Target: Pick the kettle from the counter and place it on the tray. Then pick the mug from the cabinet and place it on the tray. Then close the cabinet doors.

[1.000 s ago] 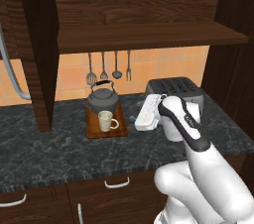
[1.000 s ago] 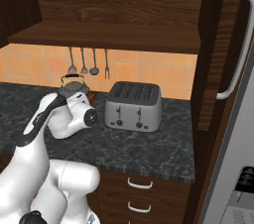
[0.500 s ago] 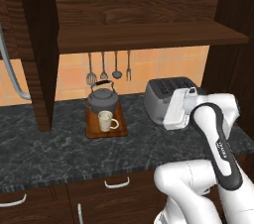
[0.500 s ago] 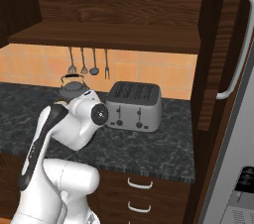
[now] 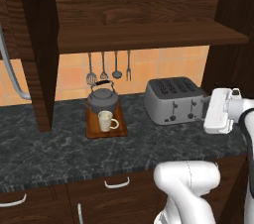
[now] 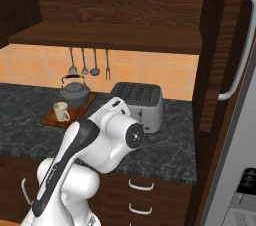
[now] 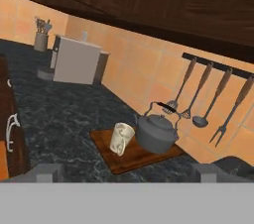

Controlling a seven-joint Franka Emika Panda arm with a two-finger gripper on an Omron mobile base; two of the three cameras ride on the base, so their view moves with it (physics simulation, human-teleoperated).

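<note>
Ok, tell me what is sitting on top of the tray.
The tray holds the kettle at the back and the mug in front of it, both upright. The board under the kettle's base is covered, so anything beneath it cannot be seen.

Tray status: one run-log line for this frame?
tray: holds kettle + mug | cabinet doors: open | tool: open, empty, right of toaster

Both base views toward tray (image 5: pixel 105 130), flanking.
</note>
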